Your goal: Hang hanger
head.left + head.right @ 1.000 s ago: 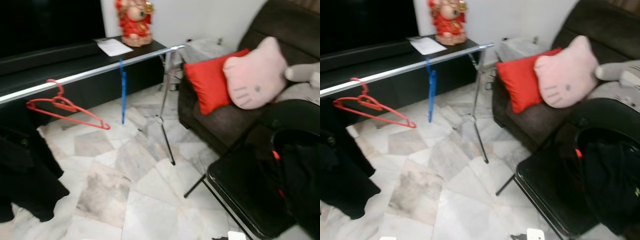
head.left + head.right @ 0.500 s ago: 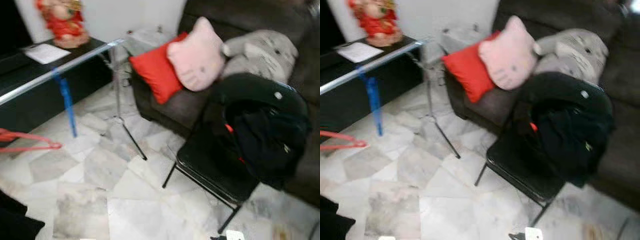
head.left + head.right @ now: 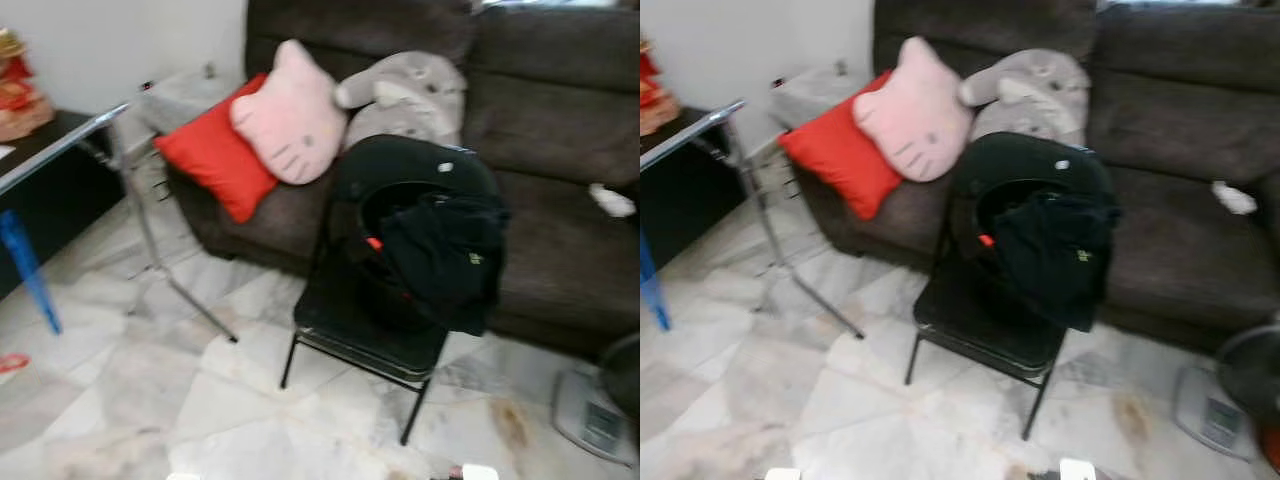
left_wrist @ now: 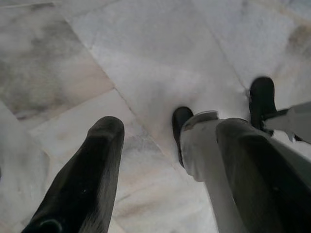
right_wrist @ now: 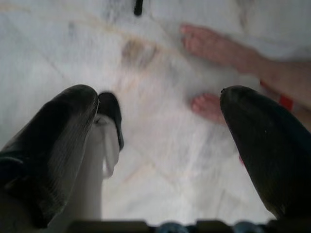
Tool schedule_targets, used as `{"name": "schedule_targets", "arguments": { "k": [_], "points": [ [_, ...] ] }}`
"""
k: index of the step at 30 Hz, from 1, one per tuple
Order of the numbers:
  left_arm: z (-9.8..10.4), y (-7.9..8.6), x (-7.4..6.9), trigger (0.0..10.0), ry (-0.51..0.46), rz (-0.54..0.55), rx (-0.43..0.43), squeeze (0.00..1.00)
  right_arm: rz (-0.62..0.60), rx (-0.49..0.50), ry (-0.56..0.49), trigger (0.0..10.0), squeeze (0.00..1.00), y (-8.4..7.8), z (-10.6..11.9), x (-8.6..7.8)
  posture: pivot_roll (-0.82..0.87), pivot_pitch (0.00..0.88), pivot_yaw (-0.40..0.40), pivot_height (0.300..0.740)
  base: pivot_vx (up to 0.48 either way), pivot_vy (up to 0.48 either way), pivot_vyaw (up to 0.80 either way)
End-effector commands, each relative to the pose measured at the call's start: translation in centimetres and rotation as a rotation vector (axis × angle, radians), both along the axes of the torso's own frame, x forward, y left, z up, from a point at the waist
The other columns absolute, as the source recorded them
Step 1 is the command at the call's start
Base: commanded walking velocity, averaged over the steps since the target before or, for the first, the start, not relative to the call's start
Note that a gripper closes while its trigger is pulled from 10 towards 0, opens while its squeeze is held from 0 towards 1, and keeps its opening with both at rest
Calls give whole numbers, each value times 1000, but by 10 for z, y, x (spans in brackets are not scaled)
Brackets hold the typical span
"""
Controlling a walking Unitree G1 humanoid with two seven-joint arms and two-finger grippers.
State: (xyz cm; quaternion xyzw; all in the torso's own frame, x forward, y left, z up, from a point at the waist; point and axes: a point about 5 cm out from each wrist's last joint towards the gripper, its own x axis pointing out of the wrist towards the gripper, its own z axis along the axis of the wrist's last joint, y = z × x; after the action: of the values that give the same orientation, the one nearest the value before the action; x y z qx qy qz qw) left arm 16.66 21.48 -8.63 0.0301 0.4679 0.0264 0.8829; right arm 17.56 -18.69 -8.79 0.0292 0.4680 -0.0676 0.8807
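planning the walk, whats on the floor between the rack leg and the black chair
Bare marble floor between the rack leg and the black chair, seen in the left eye view.

You get soft, even indoor light; both eye views are motion-blurred, and the wrist views look hazy.

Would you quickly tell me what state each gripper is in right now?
Left gripper: open, holding nothing, pointing down at the marble floor.
Right gripper: open, holding nothing, also above the floor.
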Motion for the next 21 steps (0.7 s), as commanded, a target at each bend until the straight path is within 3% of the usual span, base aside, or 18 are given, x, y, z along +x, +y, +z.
{"name": "schedule_targets", "arguments": {
  "k": [1, 21],
  "points": [
    [-4, 0, -10, 10000, 36, 10, -6, 0, -3, 5, 19, 10000, 0, 2, -3, -5, -1, 127, 5, 740, 0, 0, 0],
    [-5, -2, -10, 10000, 47, 22, -23, 0, 21, 28, -2, 10000, 0, 3, -1, -1, -2, 128, -2, 740, 0, 0, 0]
  ]
}}
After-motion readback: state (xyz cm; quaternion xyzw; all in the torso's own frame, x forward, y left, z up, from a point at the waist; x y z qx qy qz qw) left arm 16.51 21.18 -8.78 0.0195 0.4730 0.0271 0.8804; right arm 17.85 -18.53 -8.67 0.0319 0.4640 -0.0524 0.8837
